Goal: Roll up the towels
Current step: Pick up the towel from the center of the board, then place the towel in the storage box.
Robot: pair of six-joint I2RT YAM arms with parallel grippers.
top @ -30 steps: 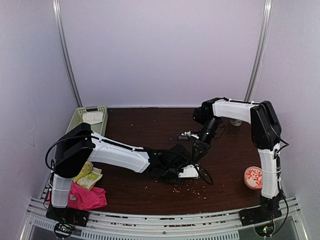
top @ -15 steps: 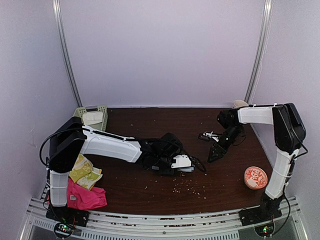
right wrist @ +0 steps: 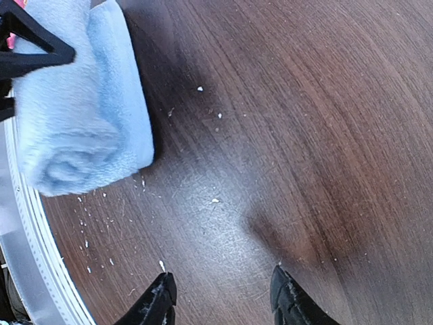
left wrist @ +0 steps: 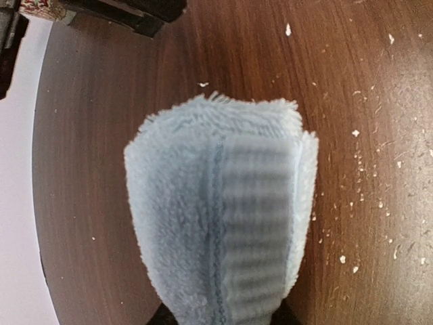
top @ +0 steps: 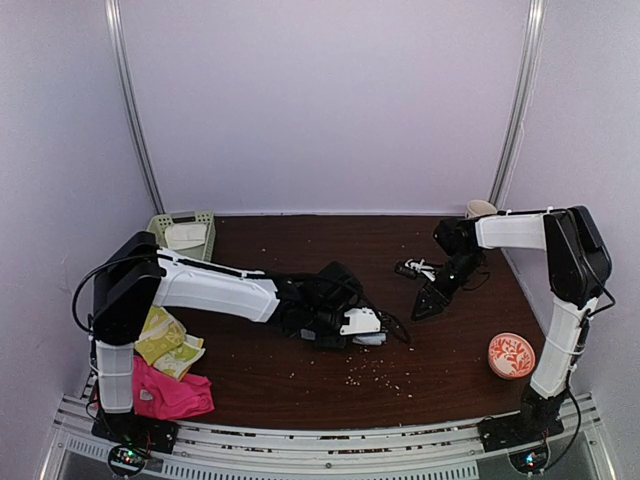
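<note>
A rolled pale blue towel (left wrist: 223, 217) fills the left wrist view, low over the brown table (top: 300, 390). My left gripper (top: 368, 330) is shut on it, its dark fingers barely showing at the roll's base. The same roll (right wrist: 81, 115) lies at the upper left of the right wrist view, its spiral end facing the camera. My right gripper (right wrist: 223, 298) stands open over bare wood, well apart from the roll, and is also seen from above (top: 430, 300). A cream-white towel (top: 185, 236) lies in the basket. Yellow-green (top: 170, 345) and hot-pink (top: 172, 395) towels lie at the near left.
A pale green slotted basket (top: 160, 232) stands at the back left corner. An orange patterned bowl (top: 510, 355) sits at the near right beside the right arm. A cup (top: 480, 208) stands at the back right. Crumbs dot the table's middle.
My right arm has pulled back to the right, away from the blue roll, and its jaws have narrowed slightly. The left gripper has carried the roll a little left and further back.
</note>
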